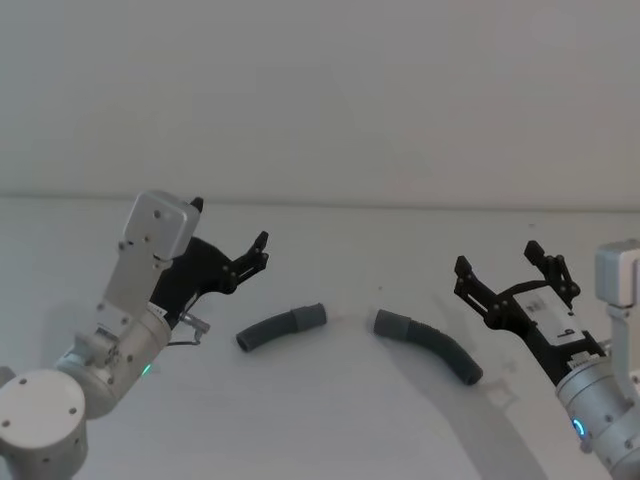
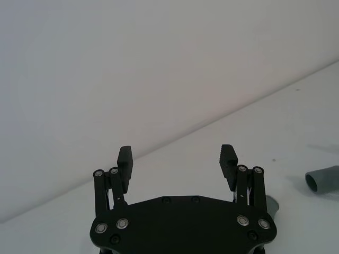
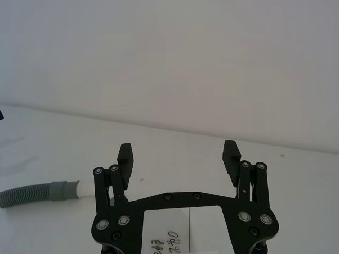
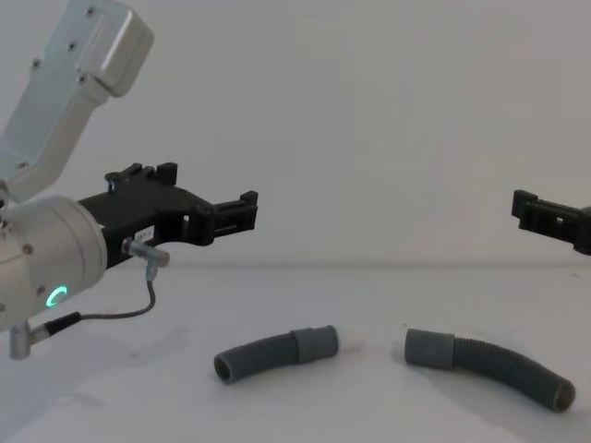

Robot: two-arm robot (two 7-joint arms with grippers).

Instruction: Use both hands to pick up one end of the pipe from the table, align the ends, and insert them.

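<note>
On the table [image 1: 330, 420], short hose [image 1: 282, 328], long hose [image 1: 428, 345], ribbed dark grey (smooth-cuffed inward); left tool [image 1: 230, 222], right tool [image 1: 497, 257] open, empty.

A shorter curved dark grey corrugated hose piece [image 1: 282, 328] and a longer one [image 1: 432, 347] lie flat on the white matte table [image 1: 330, 430]. The shorter piece's smooth grey cuff [image 1: 312, 315] faces the longer piece's cuff [image 1: 390, 323], near but apart. The black left gripper [image 1: 230, 222] and right gripper [image 1: 497, 258] hover on either side, fingers spread.
</note>
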